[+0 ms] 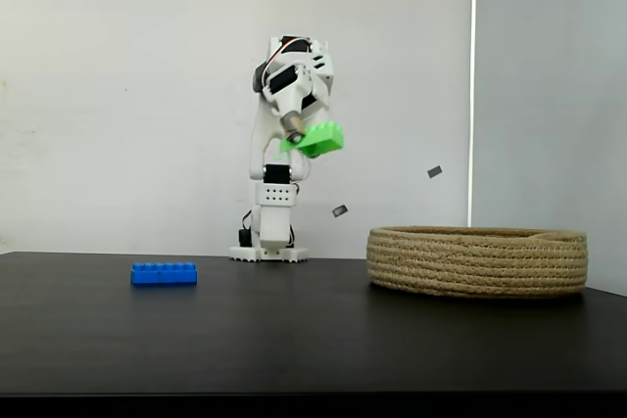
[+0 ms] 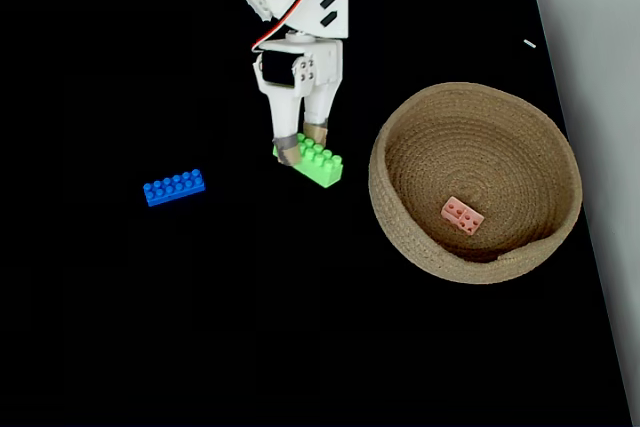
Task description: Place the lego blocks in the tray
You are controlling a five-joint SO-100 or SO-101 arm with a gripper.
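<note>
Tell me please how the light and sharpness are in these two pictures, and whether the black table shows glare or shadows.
In the side fixed view, light is soft and even; the green brick in the hand looks slightly blurred, and the table has only a faint sheen. In the fixed view from above, the table is uniformly black, without glare or visible shadows; the tray shades its own inside.

The white arm's two-finger gripper (image 1: 299, 137) is clamped on the bright green studded plastic brick (image 1: 318, 139), holding it tilted, high above the black table (image 1: 294, 340). The wide shallow coiled tan rope basket (image 1: 477, 259) sits lower right of the brick. The long blue studded brick (image 1: 164, 273) lies on the table, far left of the basket.
</note>
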